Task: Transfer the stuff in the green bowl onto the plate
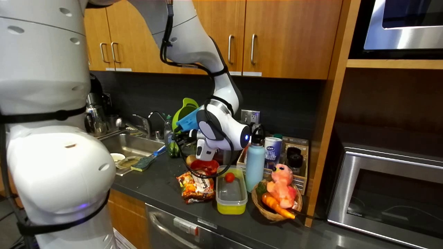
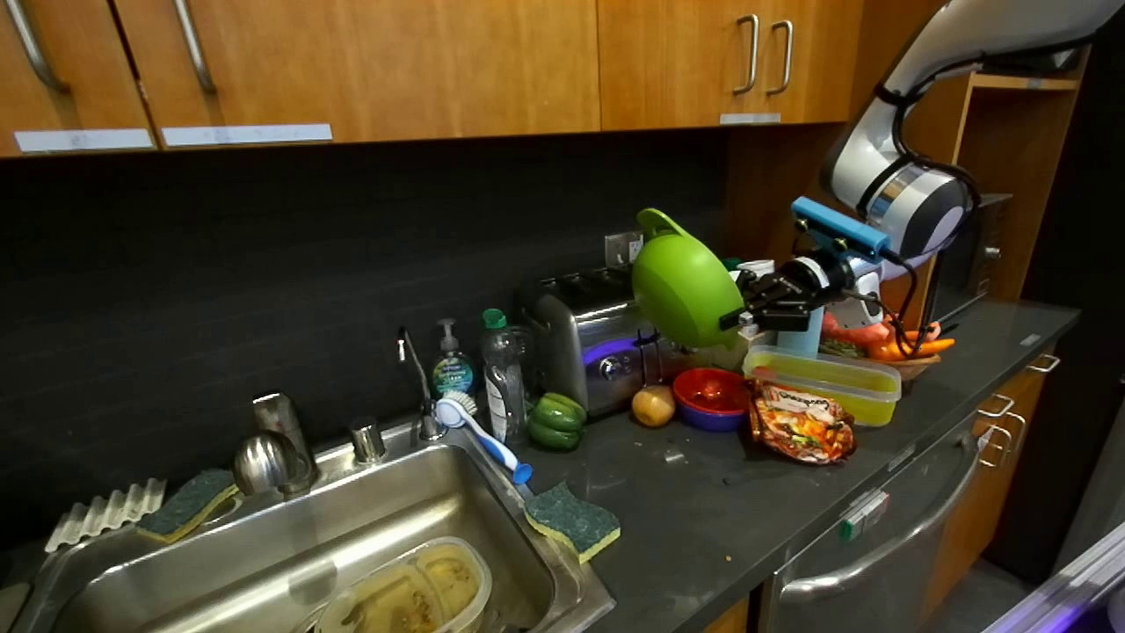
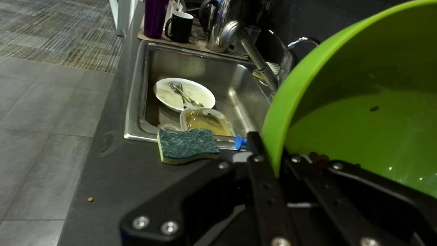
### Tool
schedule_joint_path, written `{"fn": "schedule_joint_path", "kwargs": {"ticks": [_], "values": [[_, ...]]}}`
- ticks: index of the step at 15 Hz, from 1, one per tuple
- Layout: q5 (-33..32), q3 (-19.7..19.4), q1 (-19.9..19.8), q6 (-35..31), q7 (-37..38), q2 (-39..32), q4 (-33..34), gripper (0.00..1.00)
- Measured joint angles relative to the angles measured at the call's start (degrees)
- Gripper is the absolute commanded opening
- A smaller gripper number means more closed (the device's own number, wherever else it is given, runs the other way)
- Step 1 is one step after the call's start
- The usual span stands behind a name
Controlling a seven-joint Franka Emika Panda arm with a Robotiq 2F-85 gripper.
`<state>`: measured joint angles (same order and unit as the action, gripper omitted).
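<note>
The lime-green bowl (image 2: 681, 286) is in the air, steeply tilted, in front of the toaster. It also shows behind the wrist in an exterior view (image 1: 177, 117) and fills the right of the wrist view (image 3: 362, 126). My gripper (image 2: 740, 303) is shut on its rim, one finger on each side of the wall (image 3: 272, 150). A few dark red round things (image 3: 319, 160) and a small dark speck (image 3: 374, 108) are inside the bowl; my fingers hide part of its contents. A white plate (image 3: 163, 95) with cutlery lies in the sink; I see no plate below the bowl.
Under the bowl stand the toaster (image 2: 562, 343), an onion (image 2: 653, 406) and a red bowl (image 2: 712, 387) on a blue one. A snack bag (image 2: 804, 426), a clear yellow-green box (image 1: 231, 207), a bottle (image 1: 255, 166) and a basket (image 1: 268, 215) are nearby. A sponge (image 3: 187, 145) lies by the sink.
</note>
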<state>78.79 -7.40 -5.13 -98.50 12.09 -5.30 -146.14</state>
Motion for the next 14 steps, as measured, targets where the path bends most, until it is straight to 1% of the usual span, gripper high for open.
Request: {"fn": "schedule_joint_path", "kwargs": {"ticks": [6,14], "values": [[-4.29,-0.55,-0.32,4.09,-0.48,-3.76,2.71,0.02],[-5.65,-1.25,-1.53,10.58,-2.44,-8.01,5.85,0.02]]}}
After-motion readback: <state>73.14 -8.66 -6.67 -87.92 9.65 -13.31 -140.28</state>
